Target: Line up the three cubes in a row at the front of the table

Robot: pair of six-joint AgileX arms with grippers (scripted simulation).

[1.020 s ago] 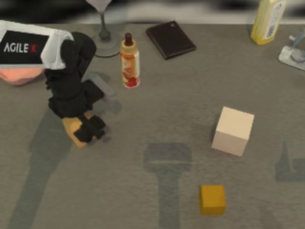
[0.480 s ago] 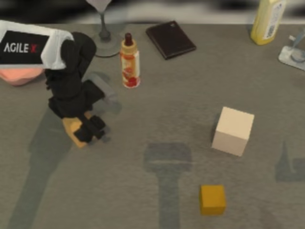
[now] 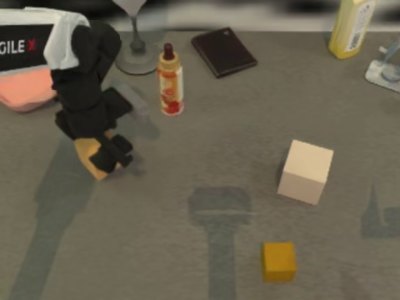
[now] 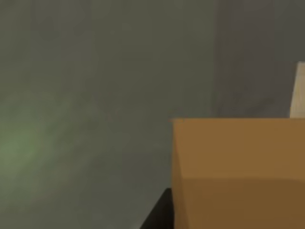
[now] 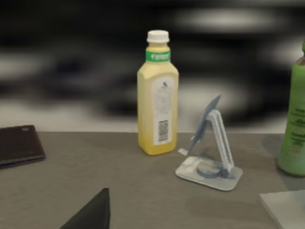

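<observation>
My left gripper (image 3: 105,157) is shut on the medium light-orange cube (image 3: 86,157) at the left of the table (image 3: 206,150). Up close in the left wrist view, that cube (image 4: 238,167) sits against one dark finger (image 4: 159,217). The large cream-beige cube (image 3: 306,170) stands right of centre, and its edge (image 4: 299,90) shows in the left wrist view. Near the front edge lies the small dark mustard-yellow cube (image 3: 279,261). My right arm is outside the top view. Only one of its fingertips (image 5: 93,214) shows, set wide with nothing by it.
A sauce bottle (image 3: 170,84), a stemmed glass (image 3: 134,44) and a dark wallet (image 3: 223,51) stand at the back. A pink tray (image 3: 25,87) lies under the left arm. At the back right are a yellow bottle (image 5: 157,109), a phone stand (image 5: 209,162) and a green bottle (image 5: 295,124).
My left arm has shifted a little to the left and toward the back, taking the light-orange cube with it. The other two cubes have not moved.
</observation>
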